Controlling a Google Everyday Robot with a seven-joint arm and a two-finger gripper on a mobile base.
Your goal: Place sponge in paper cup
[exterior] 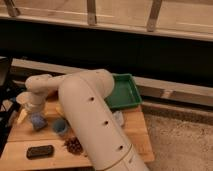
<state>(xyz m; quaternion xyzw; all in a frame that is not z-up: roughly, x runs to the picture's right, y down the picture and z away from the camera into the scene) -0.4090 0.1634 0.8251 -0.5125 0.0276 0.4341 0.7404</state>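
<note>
My white arm [87, 115] reaches from the bottom centre to the left side of the wooden table [135, 125]. My gripper [36, 111] points down right above a small blue sponge [38, 122] at the table's left; I cannot tell whether it touches it. A small bluish paper cup [60, 127] stands upright just to the right of the sponge, partly behind my arm.
A green tray [124, 92] sits at the table's back right. A pale cup-like object [22, 99] lies left of the gripper. A black flat object [40, 151] and a brown clump [74, 145] lie near the front edge.
</note>
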